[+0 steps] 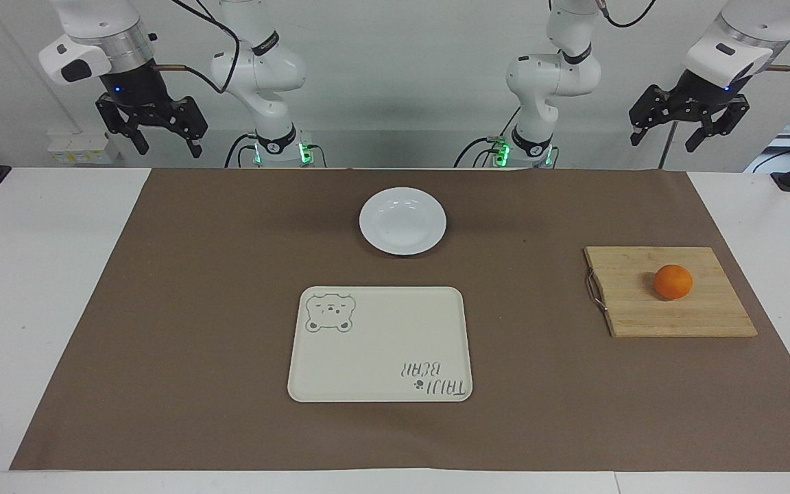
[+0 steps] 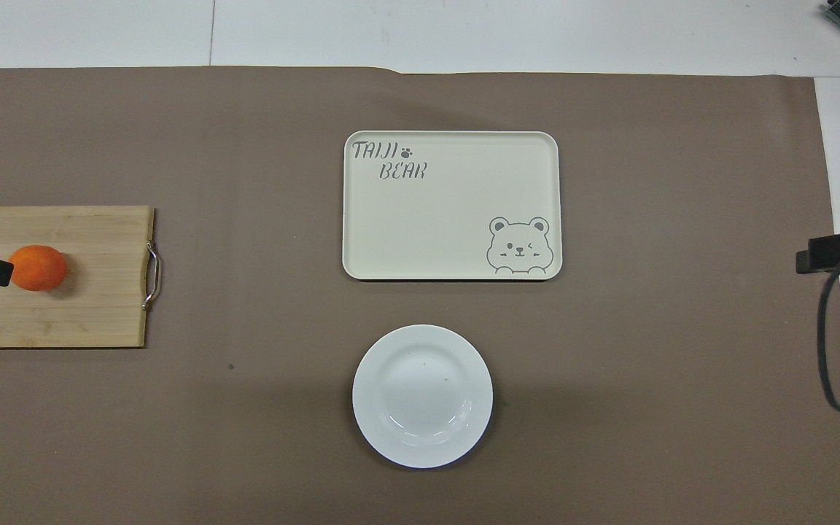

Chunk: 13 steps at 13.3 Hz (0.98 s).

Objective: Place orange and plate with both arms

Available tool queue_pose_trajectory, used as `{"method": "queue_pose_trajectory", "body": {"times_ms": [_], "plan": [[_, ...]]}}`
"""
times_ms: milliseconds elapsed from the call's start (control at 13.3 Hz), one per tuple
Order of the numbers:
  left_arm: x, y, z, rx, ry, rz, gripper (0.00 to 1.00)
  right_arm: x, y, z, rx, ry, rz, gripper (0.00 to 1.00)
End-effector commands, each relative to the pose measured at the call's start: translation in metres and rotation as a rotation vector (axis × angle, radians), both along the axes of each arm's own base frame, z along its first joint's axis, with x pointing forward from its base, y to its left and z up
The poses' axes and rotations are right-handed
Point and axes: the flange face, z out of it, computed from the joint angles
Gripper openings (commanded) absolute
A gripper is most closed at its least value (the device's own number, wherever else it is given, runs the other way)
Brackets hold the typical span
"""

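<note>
Both arms wait raised, left gripper and right gripper jaws open, empty; orange on cutting board, plate nearer the robots than the tray.

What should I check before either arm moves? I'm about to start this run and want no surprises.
1. Left gripper open, holding nothing: ok.
2. Right gripper open, holding nothing: ok.
3. Orange sits free on the board: ok.
4. Plate bare, nothing on it: ok.
5. Tray bare: ok.
6. Both grippers raised at the sides of the table, touching nothing: ok.
</note>
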Motion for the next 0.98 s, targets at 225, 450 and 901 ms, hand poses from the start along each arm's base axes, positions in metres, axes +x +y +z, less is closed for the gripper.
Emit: {"method": "queue_pose_trajectory", "body": {"times_ms": [225, 450, 901], "plan": [[0.001, 0.015, 0.002, 0.005, -0.031, 0.023, 1.00, 0.000, -0.003, -0.001, 0.021, 0.001, 0.015, 1.00], [0.006, 0.027, -0.012, -0.002, -0.045, 0.035, 1.00, 0.000, -0.003, -0.001, 0.021, 0.001, 0.016, 1.00], [0.026, 0.082, -0.084, -0.004, -0.063, 0.003, 1.00, 0.000, -0.003, -0.001, 0.021, 0.001, 0.016, 1.00]]}}
